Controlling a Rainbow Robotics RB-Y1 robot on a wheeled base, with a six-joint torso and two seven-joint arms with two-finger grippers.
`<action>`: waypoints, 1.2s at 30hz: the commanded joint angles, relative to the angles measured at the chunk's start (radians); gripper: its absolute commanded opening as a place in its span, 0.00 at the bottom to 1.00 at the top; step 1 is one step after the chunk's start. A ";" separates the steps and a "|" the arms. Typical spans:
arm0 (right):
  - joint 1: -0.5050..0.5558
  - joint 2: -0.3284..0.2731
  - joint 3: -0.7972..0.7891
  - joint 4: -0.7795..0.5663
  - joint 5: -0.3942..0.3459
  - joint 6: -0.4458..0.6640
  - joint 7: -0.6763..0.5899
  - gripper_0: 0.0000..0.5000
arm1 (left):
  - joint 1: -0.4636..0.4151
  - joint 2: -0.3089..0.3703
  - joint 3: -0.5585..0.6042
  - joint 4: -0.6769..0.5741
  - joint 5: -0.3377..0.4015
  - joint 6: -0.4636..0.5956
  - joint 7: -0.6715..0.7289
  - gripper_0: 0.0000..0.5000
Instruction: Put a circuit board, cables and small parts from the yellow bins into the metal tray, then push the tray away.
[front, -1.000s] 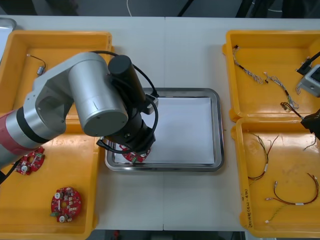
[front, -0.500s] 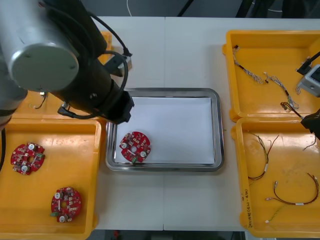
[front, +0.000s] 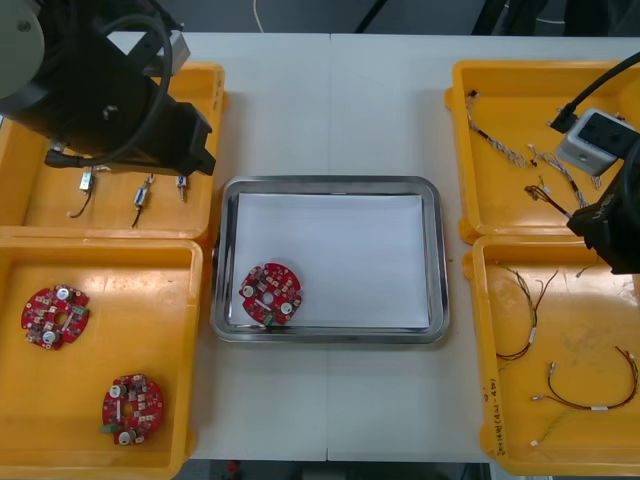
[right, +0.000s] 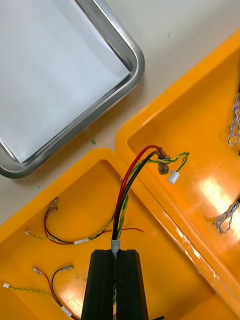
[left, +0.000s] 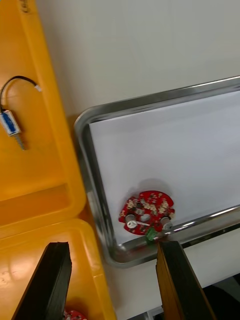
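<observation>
While my right gripper (right: 116, 260) is pinching the red and yellow cable (right: 131, 185), I am wanting height before the metal tray (right: 131, 65) beyond its jaws; left gripper (left: 111, 247) is moving, spread.

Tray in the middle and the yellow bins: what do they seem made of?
The rectangular metal tray looks like polished steel: its rim mirrors light; the white lining looks like paper. The yellow bins look like glossy moulded plastic: rounded corners, glare patches.
</observation>
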 joint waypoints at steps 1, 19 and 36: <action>-0.088 -0.006 0.083 -0.027 0.029 0.003 -0.035 0.00 | 0.038 0.095 0.063 -0.009 -0.009 0.006 0.069 1.00; -0.191 0.101 0.417 -0.027 0.224 0.003 -0.041 0.00 | 0.208 0.214 0.242 0.124 -0.077 -0.013 -0.151 1.00; -0.381 0.226 0.632 0.131 0.335 0.003 -0.029 0.00 | 0.156 0.203 0.245 0.413 -0.160 -0.278 -0.413 1.00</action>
